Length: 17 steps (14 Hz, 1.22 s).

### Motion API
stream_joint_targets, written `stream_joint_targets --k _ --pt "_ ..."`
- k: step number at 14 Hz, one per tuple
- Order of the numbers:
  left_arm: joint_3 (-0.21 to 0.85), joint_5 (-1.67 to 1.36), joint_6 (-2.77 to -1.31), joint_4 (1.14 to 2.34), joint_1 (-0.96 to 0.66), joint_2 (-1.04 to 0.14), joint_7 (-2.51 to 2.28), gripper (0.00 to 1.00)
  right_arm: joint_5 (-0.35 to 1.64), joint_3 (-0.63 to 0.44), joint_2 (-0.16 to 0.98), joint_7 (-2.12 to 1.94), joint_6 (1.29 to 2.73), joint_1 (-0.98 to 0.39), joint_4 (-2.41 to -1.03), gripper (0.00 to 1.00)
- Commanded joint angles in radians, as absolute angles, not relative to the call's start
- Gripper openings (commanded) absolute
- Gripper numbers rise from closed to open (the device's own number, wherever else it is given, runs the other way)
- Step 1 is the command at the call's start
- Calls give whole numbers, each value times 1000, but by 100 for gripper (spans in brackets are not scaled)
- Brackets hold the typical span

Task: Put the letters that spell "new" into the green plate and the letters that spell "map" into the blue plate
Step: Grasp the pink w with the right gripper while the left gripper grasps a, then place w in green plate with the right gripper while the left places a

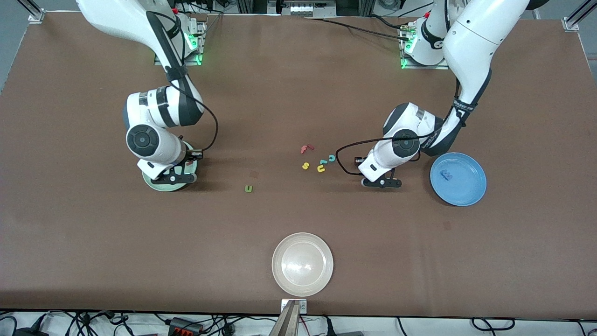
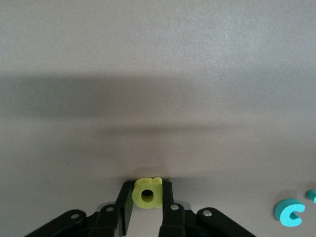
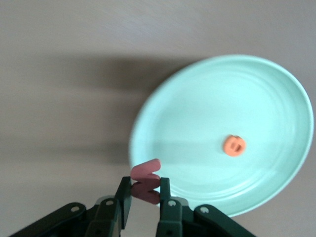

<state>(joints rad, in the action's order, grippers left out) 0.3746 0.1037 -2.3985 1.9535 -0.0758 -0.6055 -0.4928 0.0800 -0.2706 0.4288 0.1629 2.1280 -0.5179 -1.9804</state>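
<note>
Left gripper (image 2: 147, 198): jaws closed on the yellow a (image 2: 146, 191), low at the table (image 1: 298, 93), in the front view just beside the blue plate (image 1: 466, 198), toward mid-frame. You cannot tell whether the letter is off the surface.

Right gripper (image 3: 145, 191): jaws closed on the red w (image 3: 144, 174), held over the rim of the green plate (image 3: 222, 98).

Step in hand, as judged: two carries at once, "a" for the blue plate and "w" for the green.

Next move, left: you lift the a straight up, carry it over the blue plate's middle, and open there. The letter is small and soft; a slow lift should keep it from twisting out.

Next move, right: the w sits at the plate's edge, so you want it further in over the plate before opening, or it may drop on the rim.

Count, plates: three.
- green, one orange e (image 3: 233, 145) in it
- blue, one blue m (image 1: 446, 174) in it
- white plate (image 1: 302, 264), lower middle of the front view, nothing in it

Count, letters: eleven.
- two gripped, two in plates
- one green n (image 1: 248, 188), alone on the table below centre frame
- six clustered at centre frame: two red, two yellow, two teal

Outstanding after these two: n to green, p to blue.
</note>
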Motion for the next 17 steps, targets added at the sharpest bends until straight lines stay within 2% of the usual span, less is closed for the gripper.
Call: stream_joint_targets --k 1,4,5,6,7,8,11,13,15,16,17 --pt "365 123 -2285 1947 -57 -523 -496 8 71 -265 419 144 2148 -479 -2031 4" --pt "365 123 -2090 1867 26 -470 -389 8 72 -265 451 144 2197 -460 -2049 7" --pt "365 123 -2030 1846 69 -454 -324 8 78 -265 454 146 2198 -459 -2048 14" --pt "364 123 -1987 1835 107 -442 -272 8 78 -264 459 149 2200 -459 -2048 35" --pt "364 133 -1968 1835 156 -430 -234 9 80 -264 454 159 2195 -463 -2048 81" --pt "367 188 -1965 1842 205 -430 -203 10 81 -264 445 163 2188 -466 -2039 100" --pt "370 256 -1985 1899 314 -459 -150 10 90 -252 428 164 2186 -474 -1962 100" --pt "365 274 -2052 1962 343 -462 -150 12 92 -204 440 169 2200 -500 -1889 100" --pt "367 323 -2144 2014 386 -482 -150 14 123 -198 501 251 2209 -573 -1774 100" --pt "367 328 -2175 2028 391 -495 -150 24 123 -198 538 291 2209 -621 -1725 100" --pt "367 328 -2186 2032 403 -502 -150 52 121 -199 572 304 2210 -670 -1691 100"
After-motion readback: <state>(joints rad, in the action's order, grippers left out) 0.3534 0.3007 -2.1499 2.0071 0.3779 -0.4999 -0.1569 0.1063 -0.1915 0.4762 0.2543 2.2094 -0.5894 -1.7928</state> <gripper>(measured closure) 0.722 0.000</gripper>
